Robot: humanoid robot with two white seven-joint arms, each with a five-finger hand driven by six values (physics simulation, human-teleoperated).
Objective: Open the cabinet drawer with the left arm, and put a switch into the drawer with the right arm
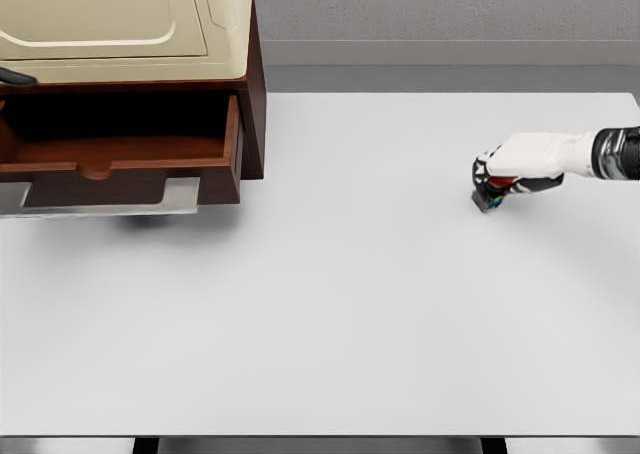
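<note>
The wide white flat-topped bench [320, 314] fills the lower part of the view, its near edge running along the bottom at six o'clock with two dark legs just showing beneath it.

At about three o'clock the right hand [512, 169] comes in from the right edge on a white forearm with a dark wrist cuff. Its white fingers [486, 172] are curled downward around a small dark switch with red and teal patches [491, 196]. The switch sits directly under the palm, enclosed by the fingers, with its lower end poking out below the fingertips toward seven o'clock. The hand is closed on it; whether the switch touches the bench surface or hangs just above it cannot be told, though a faint shadow lies right beneath it.

At about ten o'clock stands the dark brown wooden cabinet with a cream-coloured panelled top [250, 94]. Its reddish-brown wooden drawer [120, 159] is pulled out toward the camera, showing a dark hollow interior and a front board with a rounded notch in its upper edge. A pale grey metal bracket [180, 196] lies under the drawer front. The switch and the drawer are well apart, on opposite sides of the bench.

A small dark rounded part [15, 76] shows at the left edge by the cabinet top; what it is cannot be told.
</note>
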